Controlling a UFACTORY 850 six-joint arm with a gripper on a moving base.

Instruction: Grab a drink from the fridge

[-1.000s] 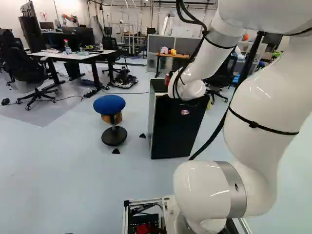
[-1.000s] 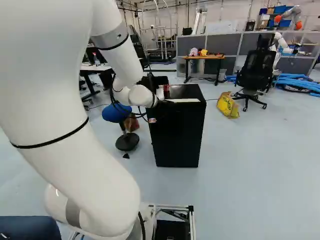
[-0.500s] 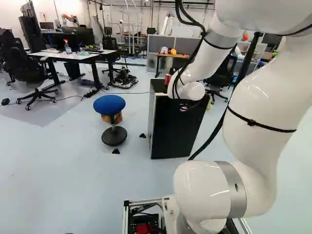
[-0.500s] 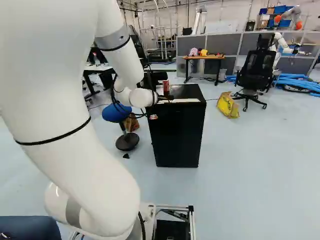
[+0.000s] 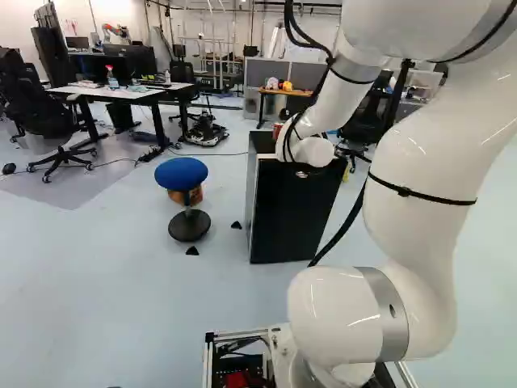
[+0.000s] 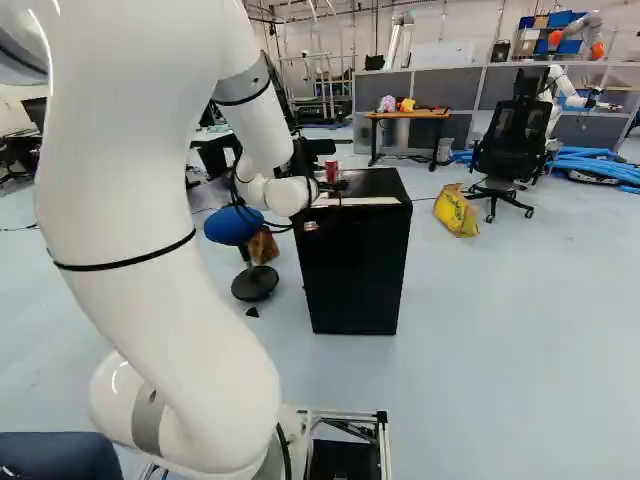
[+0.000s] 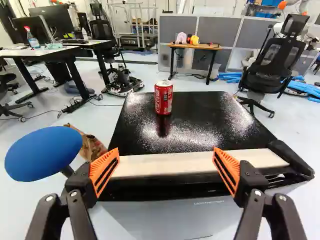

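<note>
Arm [image 5: 412, 234] shifted, blue stool [image 5: 181, 173] near fridge [image 6: 355, 270], red can [image 7: 163, 98] on top

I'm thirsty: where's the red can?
In the right base view, the red can stands atop the fridge, toward its left, ahead of the open claw.

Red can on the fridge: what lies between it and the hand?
In the wrist view, a pale strip on the fridge, then its bare black top, lie between hand and can.
</note>
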